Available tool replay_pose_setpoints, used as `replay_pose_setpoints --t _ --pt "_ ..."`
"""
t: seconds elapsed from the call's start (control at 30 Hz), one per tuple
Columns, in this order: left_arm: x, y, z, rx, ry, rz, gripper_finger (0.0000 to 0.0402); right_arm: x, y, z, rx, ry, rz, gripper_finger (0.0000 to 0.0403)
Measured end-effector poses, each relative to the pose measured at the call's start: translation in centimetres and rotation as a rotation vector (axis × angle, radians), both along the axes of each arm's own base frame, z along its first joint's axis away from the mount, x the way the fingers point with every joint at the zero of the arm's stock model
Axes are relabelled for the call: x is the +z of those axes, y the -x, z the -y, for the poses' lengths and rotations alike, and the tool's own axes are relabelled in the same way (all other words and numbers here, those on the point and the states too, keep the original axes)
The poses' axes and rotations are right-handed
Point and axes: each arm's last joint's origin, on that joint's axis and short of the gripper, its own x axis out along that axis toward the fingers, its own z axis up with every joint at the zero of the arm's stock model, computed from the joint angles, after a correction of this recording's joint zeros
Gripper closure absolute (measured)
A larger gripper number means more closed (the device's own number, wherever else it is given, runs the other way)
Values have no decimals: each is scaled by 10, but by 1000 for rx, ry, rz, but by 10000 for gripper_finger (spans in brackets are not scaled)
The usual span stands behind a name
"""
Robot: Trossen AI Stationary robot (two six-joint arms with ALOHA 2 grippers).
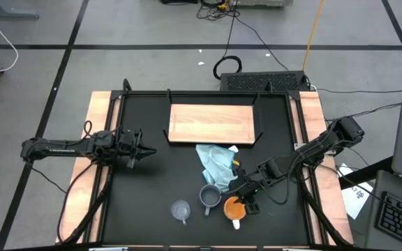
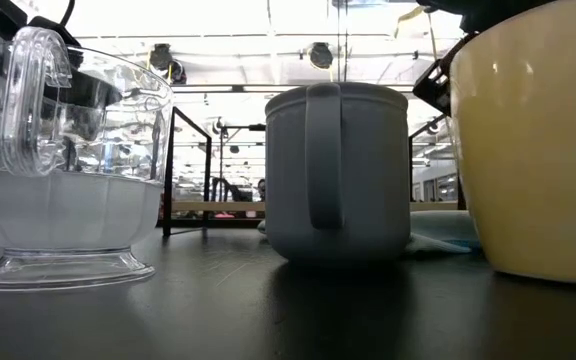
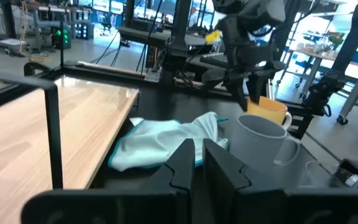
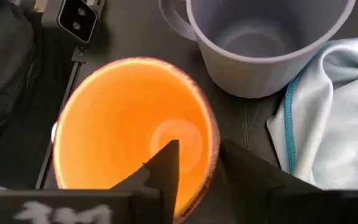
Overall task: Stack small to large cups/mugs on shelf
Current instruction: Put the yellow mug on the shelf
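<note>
The orange mug stands near the table's front edge, its white handle toward the near side. My right gripper is open around its rim, seen from above in the right wrist view. The grey-blue mug stands just left of it on its base. The clear glass cup stands farther left on its foot. The wooden shelf board lies at the far middle with nothing on it. My left gripper is shut and empty, left of the shelf. My right gripper is around the orange mug's wall at the rim, on the side toward the light blue cloth. One finger is inside the mug and one outside. The fingers come from above, slanting down. The mug stands upright, its base on the table.
A crumpled light blue cloth lies between the shelf and the mugs, touching the grey-blue mug's far side. Black brackets stand at the shelf's ends. Light wooden strips run along the table's left and right sides.
</note>
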Motion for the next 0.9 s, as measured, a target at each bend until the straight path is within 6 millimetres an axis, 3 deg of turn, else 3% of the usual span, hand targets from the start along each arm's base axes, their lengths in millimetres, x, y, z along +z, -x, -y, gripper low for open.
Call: replay_pose_setpoints --t 0.27,0.5,0.73,0.9 --pt "0 0 0 0 0 -2 369 -1 -1 5 -25 3 -11 388" --pt "-1 0 0 0 0 -7 369 0 -2 5 -26 3 -14 392" --pt "-1 0 0 0 0 -7 369 35 -6 2 -52 178 -10 395" --pt "-1 0 0 0 1 -16 369 52 -7 0 -38 205 1 395"
